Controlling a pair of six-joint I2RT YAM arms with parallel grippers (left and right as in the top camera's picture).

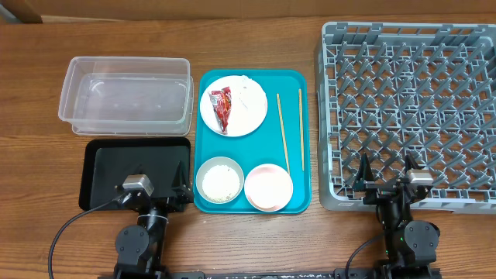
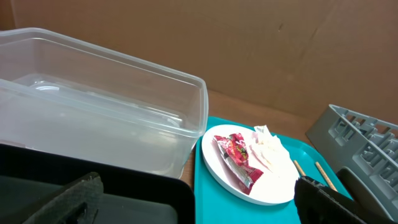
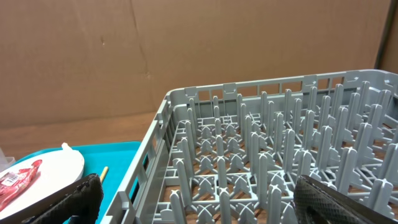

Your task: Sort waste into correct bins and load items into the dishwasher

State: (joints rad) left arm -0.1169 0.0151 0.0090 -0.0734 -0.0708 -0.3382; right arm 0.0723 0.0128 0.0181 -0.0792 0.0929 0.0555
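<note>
Wooden bench [image 1: 39, 201], everything ahead of you: snack wrapper [image 1: 222, 107], tissue [image 2: 268, 147] on the teal tray [image 1: 299, 194], dish rack [image 1: 411, 101] right of it bare; left gripper [image 2: 193, 208], right gripper [image 3: 200, 204] jaws spread.

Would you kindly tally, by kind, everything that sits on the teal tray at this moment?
Plates: 1, a white plate
Bowls: 2, the grey-rimmed bowl and the pale pink bowl
Chopsticks: 2
Wrappers: 1, the red wrapper
Tissues: 1, the crumpled tissue
Total on the teal tray: 7
</note>
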